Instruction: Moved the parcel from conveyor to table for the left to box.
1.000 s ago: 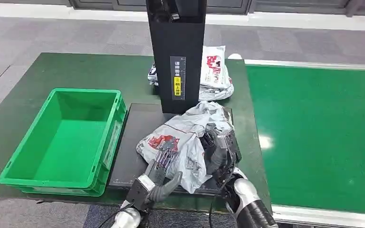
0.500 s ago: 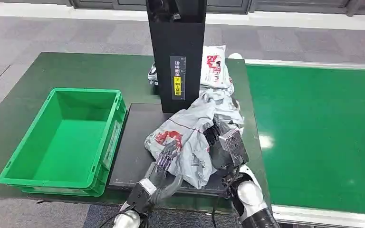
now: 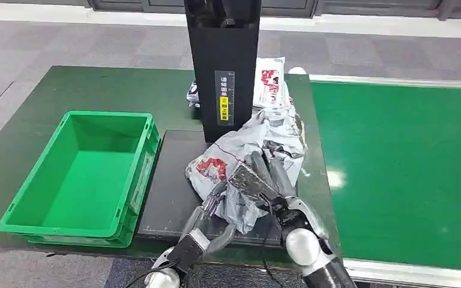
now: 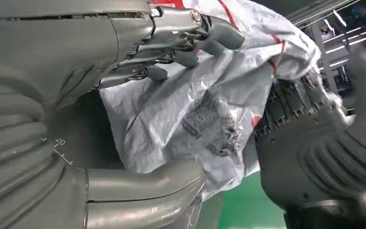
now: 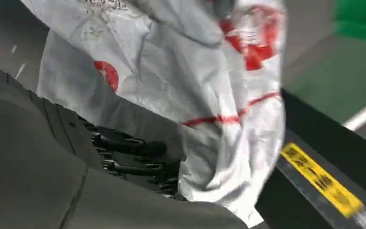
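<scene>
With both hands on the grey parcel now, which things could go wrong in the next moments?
1. The parcel is a loose, crumpled bag held between the left hand and the right hand; a slack fold may slip out during the handover.
2. It rests right in front of the black upright stand, so a swing toward the green bin might catch on it.
3. Other parcels lie just behind; a wide move may drag them.

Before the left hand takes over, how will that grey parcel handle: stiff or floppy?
Likely floppy: the parcel is a crumpled poly bag that drapes over the right hand. Probably light, since it bunches rather than hangs taut. The glossy film may slip, so the left hand probably needs a full wrap.
</scene>
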Robot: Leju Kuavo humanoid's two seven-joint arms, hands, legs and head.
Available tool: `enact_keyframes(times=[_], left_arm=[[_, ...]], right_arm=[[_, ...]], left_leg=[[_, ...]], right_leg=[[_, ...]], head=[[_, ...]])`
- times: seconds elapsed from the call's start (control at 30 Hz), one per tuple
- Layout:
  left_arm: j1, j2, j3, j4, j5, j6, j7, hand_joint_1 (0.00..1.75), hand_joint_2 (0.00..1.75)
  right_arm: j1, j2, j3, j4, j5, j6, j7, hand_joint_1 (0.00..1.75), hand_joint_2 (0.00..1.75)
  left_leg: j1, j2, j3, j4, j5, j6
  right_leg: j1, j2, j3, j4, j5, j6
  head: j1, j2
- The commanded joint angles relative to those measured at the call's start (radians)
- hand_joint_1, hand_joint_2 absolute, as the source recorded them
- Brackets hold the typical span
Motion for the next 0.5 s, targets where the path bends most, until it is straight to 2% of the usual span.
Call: enact_keyframes(times=[0.03,0.1,0.23,0.33,0.4,0.5], left_arm=[[-0.065,0.004,-0.041,0.103,0.003,0.002,0.004,0.0,1.75],[-0.081,0.002,-0.05,0.127,0.011,0.004,0.005,0.0,1.75],[-0.098,0.007,-0.07,0.152,0.021,0.001,-0.001,0.0,1.75],[-0.102,0.007,-0.072,0.157,0.023,0.002,-0.001,0.0,1.75],[-0.108,0.019,-0.093,0.158,-0.009,0.049,-0.002,0.0,1.75],[-0.114,0.038,-0.124,0.157,-0.078,0.123,0.024,0.0,1.75]], right_arm=[[-0.249,0.005,0.07,0.501,-0.045,0.05,-0.007,0.0,0.0],[-0.3,0.021,0.058,0.632,-0.072,0.046,-0.03,0.0,0.0],[-0.347,0.029,0.028,0.755,-0.135,0.077,-0.068,0.0,0.0],[-0.354,0.027,0.026,0.764,-0.139,0.076,-0.074,0.0,0.0],[-0.374,0.042,0.003,0.789,-0.201,0.102,-0.124,0.0,0.0],[-0.393,0.045,-0.005,0.737,-0.296,0.142,-0.164,0.0,0.0]], left_leg=[[0.0,0.001,0.002,-0.001,0.001,0.001],[-0.001,0.001,0.002,-0.002,0.001,0.001],[-0.001,-0.003,0.002,-0.003,0.003,0.001],[-0.001,-0.004,0.001,-0.002,0.004,0.002],[-0.002,-0.004,0.002,-0.004,0.004,0.002],[-0.002,-0.006,-0.001,-0.002,0.004,0.002]], right_leg=[[0.0,0.002,0.001,-0.001,0.001,0.0],[-0.001,0.002,0.002,-0.001,0.001,0.0],[-0.001,-0.001,0.002,-0.002,0.002,0.0],[-0.001,-0.002,0.001,-0.001,0.002,0.0],[-0.001,-0.001,0.002,-0.003,0.003,0.0],[-0.002,-0.003,0.0,0.0,0.002,0.0]], head=[[0.0,0.0],[0.0,0.0],[0.0,0.0],[0.0,0.0],[0.0,0.0],[0.0,0.0]])
